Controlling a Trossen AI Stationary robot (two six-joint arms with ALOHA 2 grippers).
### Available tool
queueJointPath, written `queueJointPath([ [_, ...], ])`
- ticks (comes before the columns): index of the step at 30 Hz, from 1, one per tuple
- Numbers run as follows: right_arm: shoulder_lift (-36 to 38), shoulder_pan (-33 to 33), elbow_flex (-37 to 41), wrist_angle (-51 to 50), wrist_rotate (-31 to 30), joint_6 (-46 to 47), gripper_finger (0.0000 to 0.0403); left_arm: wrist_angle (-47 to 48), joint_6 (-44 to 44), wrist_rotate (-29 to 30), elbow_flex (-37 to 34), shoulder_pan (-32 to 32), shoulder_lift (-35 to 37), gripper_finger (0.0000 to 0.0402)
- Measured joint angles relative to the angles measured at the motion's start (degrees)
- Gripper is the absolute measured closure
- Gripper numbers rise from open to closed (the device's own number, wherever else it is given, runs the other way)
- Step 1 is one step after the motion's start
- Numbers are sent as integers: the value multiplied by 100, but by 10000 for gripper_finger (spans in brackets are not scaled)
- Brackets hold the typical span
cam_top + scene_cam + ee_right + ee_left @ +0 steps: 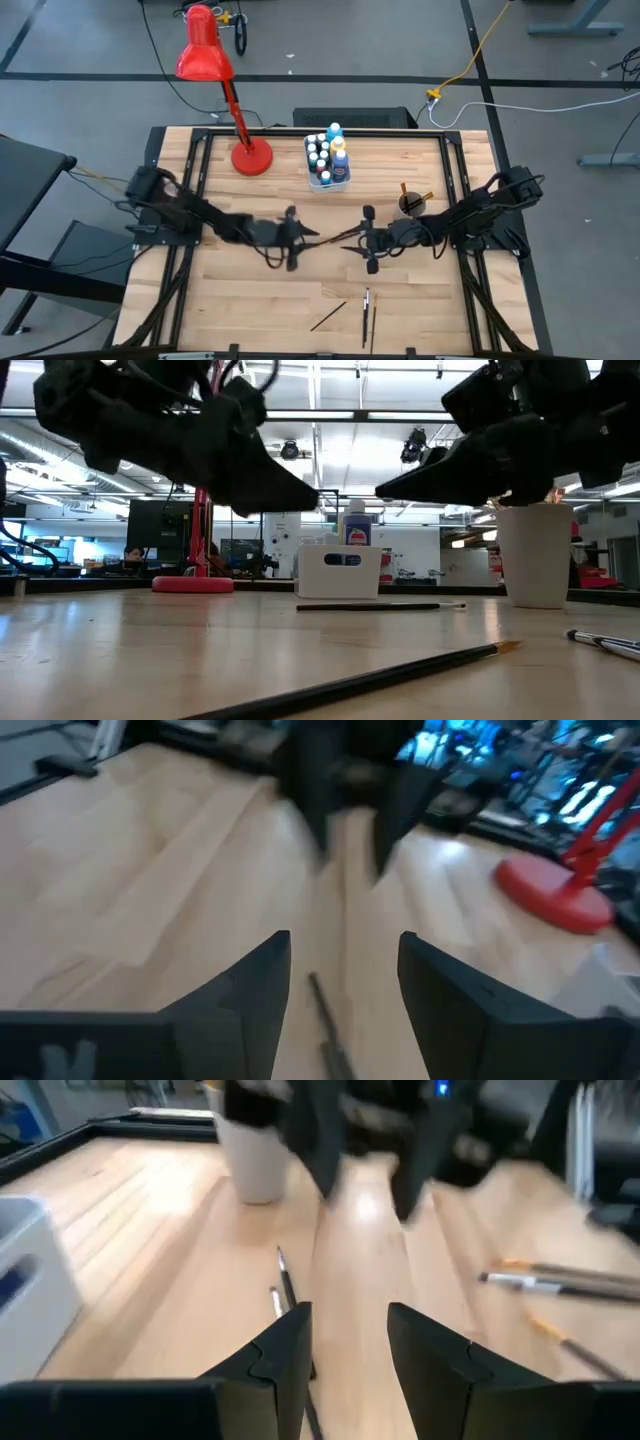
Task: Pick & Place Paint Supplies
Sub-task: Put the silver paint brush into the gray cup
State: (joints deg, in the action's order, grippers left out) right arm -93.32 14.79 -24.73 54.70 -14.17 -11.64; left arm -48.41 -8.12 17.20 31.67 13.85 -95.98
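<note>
A thin dark paintbrush lies flat on the table between my two grippers; it also shows in the low view, the left wrist view and the right wrist view. My left gripper is open and empty, raised above the table, pointing toward the table's right. My right gripper is open and empty, raised too, facing the left one. A white tub at the far middle holds several white-capped paint bottles.
A white cup with brushes stands at the far right. More brushes lie near the front edge, also in the low view. A red desk lamp stands at the far left of the tub.
</note>
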Motion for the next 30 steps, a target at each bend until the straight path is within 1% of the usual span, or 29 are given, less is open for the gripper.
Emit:
queueJointPath([
  [2, 35, -25, -2, 16, -142, -33, 217, -62, 126, 405, 244, 107, -442, 258],
  [4, 46, -38, 0, 1, -286, 48, 217, -77, 24, 1033, 514, 178, -853, 258],
  [5, 48, -37, 0, 2, -347, 96, 217, -93, -65, 1243, 638, 188, -1042, 258],
  [6, 48, -39, 0, 1, -381, 126, 217, -93, -145, 1325, 751, 192, -1215, 258],
  [10, 48, -37, 0, -9, -483, 113, 217, -93, -220, 979, 1217, 197, -1857, 258],
  [15, 48, -35, -1, -13, -553, -106, 217, -107, -247, 1271, 1561, 207, -2374, 258],
  [18, 48, -35, 0, -11, -644, -256, 217, -69, -330, 1388, 1576, 183, -2428, 258],
  [22, 48, -35, 0, -13, -647, -412, 217, -7, -123, 1914, 1575, 162, -2428, 258],
  [24, 48, -39, 0, -13, -647, -428, 217, -40, -72, 1819, 1575, 105, -2428, 258],
  [27, 48, -39, 0, -13, -645, -430, 217, 151, -419, 1289, 1575, -1, -2428, 258],
  [28, 48, -39, 0, -13, -645, -428, 217, 276, -495, 1272, 1575, -23, -2428, 258],
  [30, 48, -39, 0, -11, -643, -387, 217, 496, -509, 1515, 1579, -46, -2424, 258],
])
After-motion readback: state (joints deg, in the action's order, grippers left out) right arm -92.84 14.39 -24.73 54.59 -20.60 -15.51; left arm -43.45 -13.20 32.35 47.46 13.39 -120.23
